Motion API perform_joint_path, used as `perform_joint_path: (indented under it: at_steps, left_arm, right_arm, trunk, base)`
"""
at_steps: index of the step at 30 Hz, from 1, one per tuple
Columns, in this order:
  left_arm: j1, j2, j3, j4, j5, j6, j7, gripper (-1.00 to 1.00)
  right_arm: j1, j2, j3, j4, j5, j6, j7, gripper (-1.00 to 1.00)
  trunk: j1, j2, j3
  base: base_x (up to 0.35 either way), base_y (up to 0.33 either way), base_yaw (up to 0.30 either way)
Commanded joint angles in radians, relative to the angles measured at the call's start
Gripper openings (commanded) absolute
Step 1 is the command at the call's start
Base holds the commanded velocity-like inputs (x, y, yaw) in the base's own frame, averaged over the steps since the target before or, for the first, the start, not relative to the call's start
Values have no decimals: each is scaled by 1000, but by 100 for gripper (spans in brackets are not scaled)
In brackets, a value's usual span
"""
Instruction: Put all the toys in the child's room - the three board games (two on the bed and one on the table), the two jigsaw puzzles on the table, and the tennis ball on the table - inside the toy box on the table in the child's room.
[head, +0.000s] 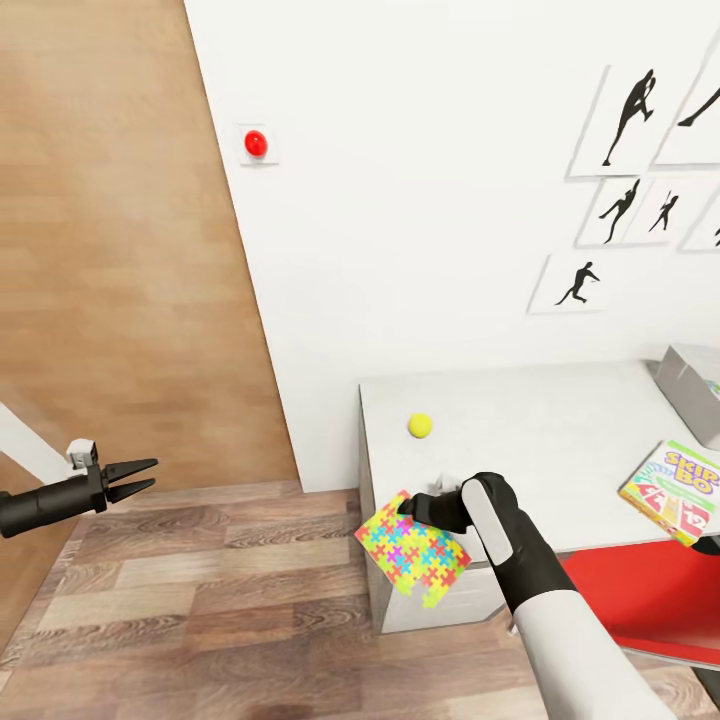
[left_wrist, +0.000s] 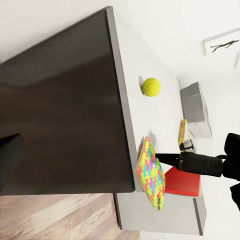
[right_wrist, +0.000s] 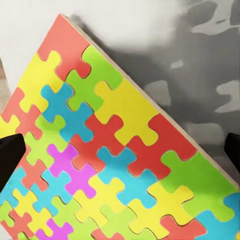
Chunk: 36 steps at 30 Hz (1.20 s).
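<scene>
Your pale grey-white table (head: 560, 420) ends at its left edge just beside your right gripper (head: 415, 505), and beyond that edge lies open brown wood-plank floor (head: 200, 580) running to the white wall (head: 400, 200). The thin flat jigsaw puzzle (head: 412, 548), a slab of interlocking red, yellow, green, blue and magenta pieces, hangs tilted past the table's front left corner, over the floor. Your right gripper is open at the puzzle's upper edge. The small yellow-green tennis ball (head: 420, 426) sits on the tabletop behind it, apart from the puzzle. At the table's right, the yellow-green-red "Skip-Bo" board game box (head: 675, 490) lies flat near the front edge, and the light grey toy box (head: 690, 390) stands behind it. Your left gripper (head: 140, 477) hovers over the floor, well away from the table, fingers slightly parted and holding nothing.
</scene>
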Motion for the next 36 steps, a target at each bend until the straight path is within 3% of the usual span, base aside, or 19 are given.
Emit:
perform_joint_path:
  at_steps: [1, 20, 27, 36]
  left_arm:
    - [-1, 0, 0, 0, 3, 9, -2, 100]
    - [-1, -1, -1, 0, 3, 9, -1, 100]
    - [-1, -1, -1, 0, 3, 9, -2, 100]
    - [-1, -1, -1, 1, 3, 9, -2, 100]
  right_arm:
    - [0, 0, 1, 7, -32, 2, -10, 100]
    - [0, 0, 1, 6, -32, 2, -10, 100]
    - [2, 0, -1, -63, -33, 2, -10, 100]
    - [3, 0, -6, -81, -36, 2, -10, 100]
  trunk:
    - [0, -1, -2]
    - [0, -1, -1]
    - [0, -1, 8]
    - [0, -1, 21]
  base:
    - [0, 14, 0]
    - [0, 22, -4]
    - [0, 1, -142]
    - [0, 0, -164]
